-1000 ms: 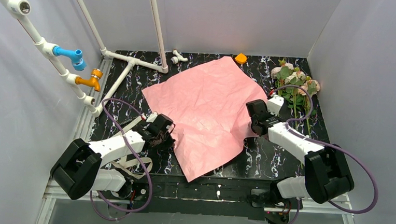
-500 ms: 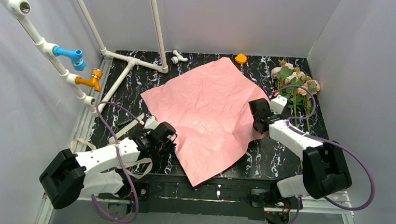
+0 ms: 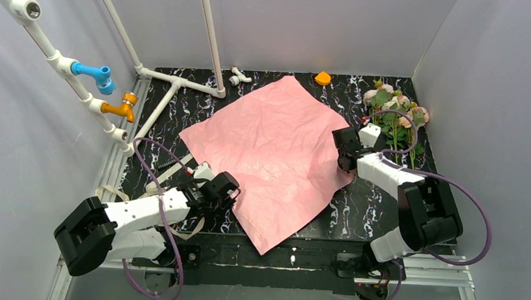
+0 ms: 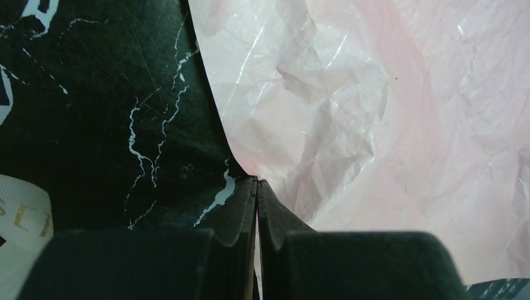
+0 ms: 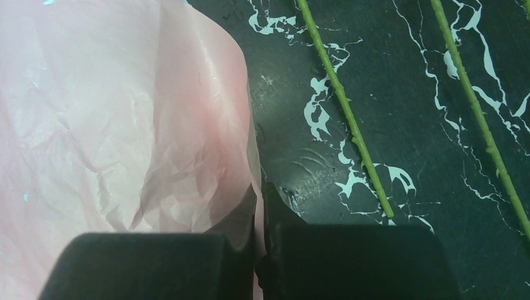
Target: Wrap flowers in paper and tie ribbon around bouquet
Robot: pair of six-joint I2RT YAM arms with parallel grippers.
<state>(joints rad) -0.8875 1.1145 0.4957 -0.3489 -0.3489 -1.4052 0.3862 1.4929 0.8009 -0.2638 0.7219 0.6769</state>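
The step in hand looks like spreading the paper flat on the table, held by 2 edges. Next, I judge, comes letting go and fetching the flowers (lying far right, off the sheet). The left gripper is clenched on the paper's left edge; the right gripper pinches its right edge.

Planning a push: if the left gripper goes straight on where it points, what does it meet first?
The paper, probably: the left gripper is shut on its edge and the crinkled sheet fills the line ahead. Depth is unclear.
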